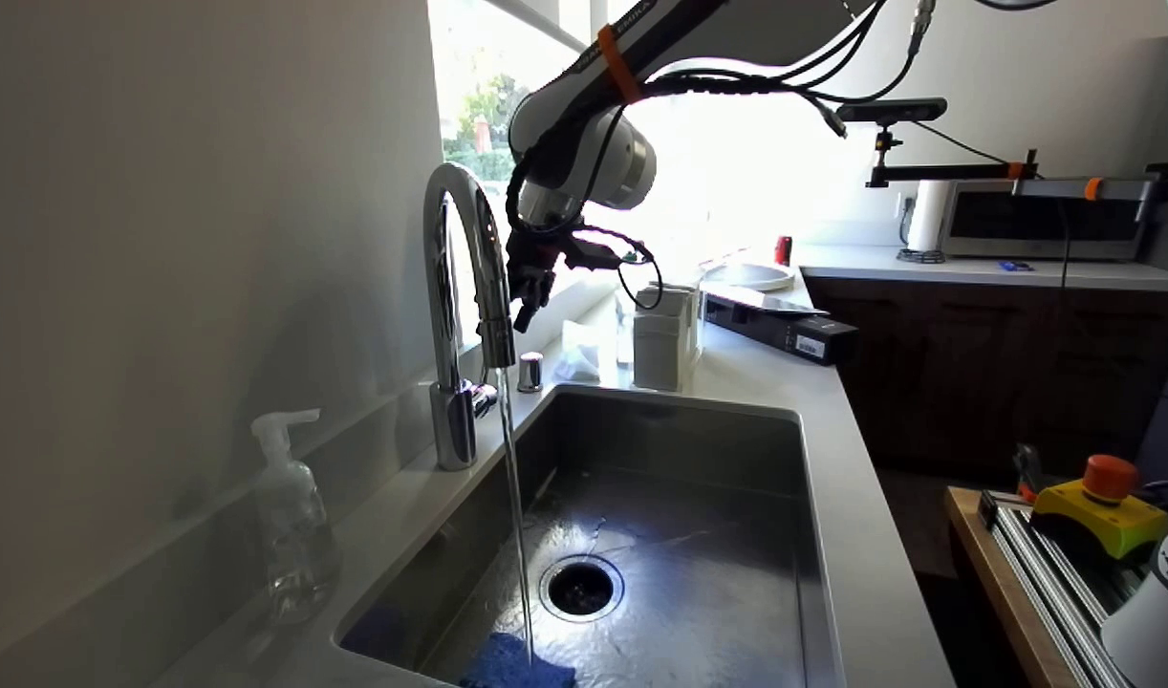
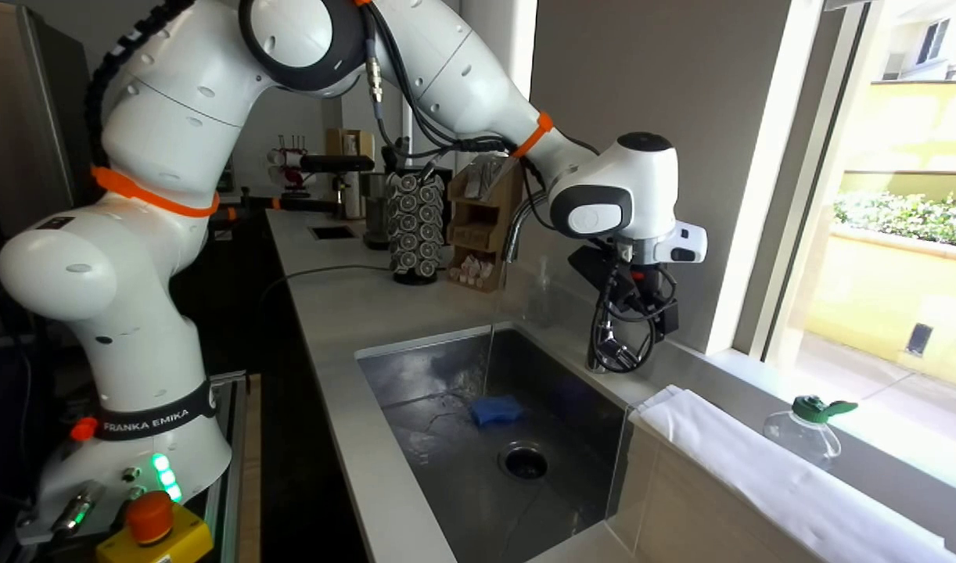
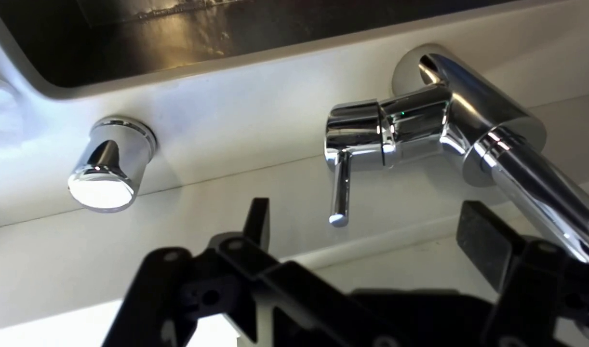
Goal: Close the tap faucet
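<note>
The chrome tap faucet (image 1: 441, 287) stands at the sink's wall side, its high arched spout over the basin. A stream of water (image 1: 513, 478) runs from it in both exterior views. In an exterior view its spout (image 2: 517, 227) is partly behind the arm. In the wrist view the faucet's base (image 3: 473, 106) is at the upper right, and its thin side lever (image 3: 341, 193) points down the picture. My gripper (image 3: 367, 217) is open and empty; the lever tip shows between the fingertips, with no visible contact. In an exterior view the gripper (image 1: 529, 291) hangs just behind the spout.
The steel sink (image 1: 680, 406) holds a blue sponge (image 1: 517, 661). A clear soap dispenser (image 1: 292, 526) stands beside the faucet. A short chrome cap (image 3: 109, 164) is on the other side. A white cloth (image 2: 760, 469) and a green-capped bottle (image 2: 803, 430) are near the window.
</note>
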Available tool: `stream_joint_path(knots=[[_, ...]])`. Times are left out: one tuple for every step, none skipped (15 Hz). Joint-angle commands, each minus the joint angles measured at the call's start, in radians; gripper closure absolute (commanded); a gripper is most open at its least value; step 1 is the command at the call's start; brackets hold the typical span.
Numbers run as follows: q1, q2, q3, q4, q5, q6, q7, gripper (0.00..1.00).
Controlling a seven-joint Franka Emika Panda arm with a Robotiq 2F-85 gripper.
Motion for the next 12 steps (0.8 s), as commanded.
stream_joint_path(knots=[[-0.015, -0.001, 0.017, 0.001, -0.014, 0.0, 0.01, 0.0], [-0.012, 0.01, 0.018, 0.009, -0.014, 0.023, 0.008, 0.0], [-0.007, 0.023, 0.014, 0.02, -0.023, 0.041, 0.008, 0.0], [-0.014, 0.031, 0.024, 0.029, -0.023, 0.041, -0.015, 0.0], [-0.016, 0.04, 0.029, 0.04, -0.023, 0.044, -0.023, 0.0], [-0.026, 0.048, 0.041, 0.054, -0.019, 0.017, -0.044, 0.0], [-0.032, 0.06, 0.052, 0.069, -0.016, 0.009, -0.066, 0.0], [-0.035, 0.068, 0.057, 0.079, -0.018, 0.004, -0.073, 0.0], [-0.042, 0.079, 0.068, 0.091, -0.017, -0.006, -0.091, 0.0], [-0.045, 0.088, 0.073, 0.102, -0.019, -0.011, -0.096, 0.0], [-0.049, 0.098, 0.079, 0.112, -0.021, -0.012, -0.105, 0.0], [-0.052, 0.105, 0.081, 0.121, -0.023, -0.012, -0.107, 0.0]])
